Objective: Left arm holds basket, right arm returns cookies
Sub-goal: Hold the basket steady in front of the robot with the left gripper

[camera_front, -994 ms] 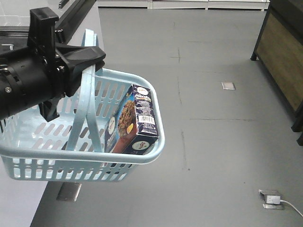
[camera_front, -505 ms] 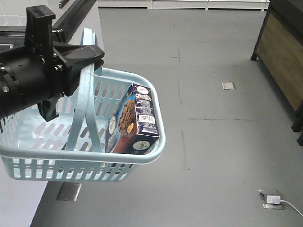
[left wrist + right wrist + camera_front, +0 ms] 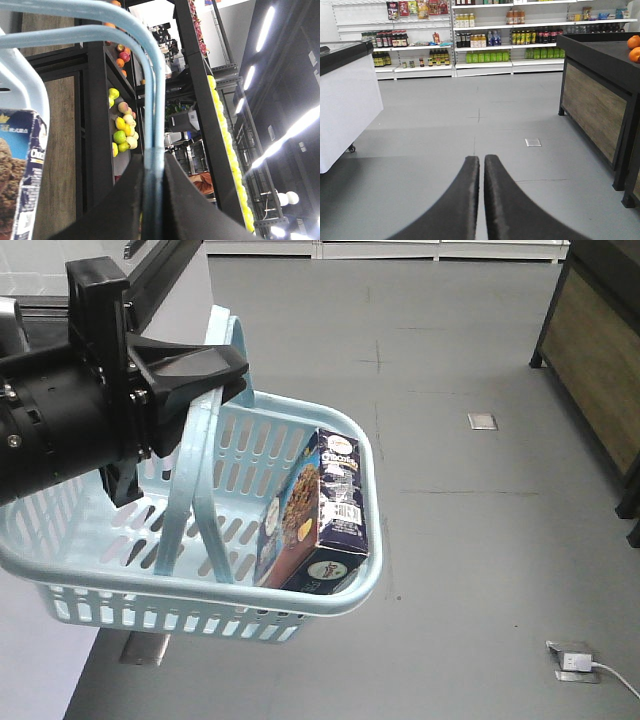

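Observation:
My left arm enters from the left, and its gripper is shut on the arched handle of the light blue basket, which hangs above the floor beside a grey counter. The navy cookies box leans on end inside the basket's right end. From the left wrist, the handle runs straight between the jaws of the left gripper, and the cookies show at lower left. My right gripper is shut on nothing, pointing over bare floor, far from the basket.
A grey counter lies under the basket's left part. A black stand with wood panels is at the right. A floor socket with a cable sits low right. Stocked shelves and a white cabinet stand ahead.
The left gripper has swung the basket to the right and slightly forward. The cookies box moved with it and still leans in the right end.

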Controlling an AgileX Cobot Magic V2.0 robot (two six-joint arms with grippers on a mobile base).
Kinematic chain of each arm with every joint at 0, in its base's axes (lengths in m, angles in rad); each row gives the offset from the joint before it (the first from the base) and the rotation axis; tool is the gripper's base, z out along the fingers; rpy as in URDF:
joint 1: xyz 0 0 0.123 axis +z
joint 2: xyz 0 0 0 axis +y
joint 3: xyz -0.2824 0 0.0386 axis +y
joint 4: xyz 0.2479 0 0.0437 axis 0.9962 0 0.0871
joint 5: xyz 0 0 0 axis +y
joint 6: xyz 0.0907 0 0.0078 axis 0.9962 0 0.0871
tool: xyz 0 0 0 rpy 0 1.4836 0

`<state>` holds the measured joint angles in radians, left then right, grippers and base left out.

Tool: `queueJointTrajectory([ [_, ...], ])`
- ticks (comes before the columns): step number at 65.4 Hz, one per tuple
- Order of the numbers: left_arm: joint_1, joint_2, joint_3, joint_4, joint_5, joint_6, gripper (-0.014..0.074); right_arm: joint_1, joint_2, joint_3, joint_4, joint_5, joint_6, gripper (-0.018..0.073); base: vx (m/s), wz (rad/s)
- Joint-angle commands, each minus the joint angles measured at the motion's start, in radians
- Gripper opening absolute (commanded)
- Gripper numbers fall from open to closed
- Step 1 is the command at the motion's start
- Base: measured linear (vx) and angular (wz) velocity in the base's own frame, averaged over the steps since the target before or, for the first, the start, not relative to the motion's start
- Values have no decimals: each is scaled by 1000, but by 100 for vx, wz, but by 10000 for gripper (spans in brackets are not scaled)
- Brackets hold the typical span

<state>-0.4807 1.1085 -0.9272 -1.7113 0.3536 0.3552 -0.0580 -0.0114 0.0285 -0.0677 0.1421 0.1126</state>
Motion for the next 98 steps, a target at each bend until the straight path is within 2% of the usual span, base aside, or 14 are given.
queueJointTrajectory([
  [1,-8,-34,-45,-71,42,-2,-5,0,-13,18,-10,-75,-4,-3,0,0],
  [18,-8,-34,-45,-71,59,21,-5,0,-13,18,-10,-75,-4,-3,0,0],
  [98,-8,-34,-45,-71,109,15,-5,0,-13,18,-10,-75,-4,-3,0,0],
])
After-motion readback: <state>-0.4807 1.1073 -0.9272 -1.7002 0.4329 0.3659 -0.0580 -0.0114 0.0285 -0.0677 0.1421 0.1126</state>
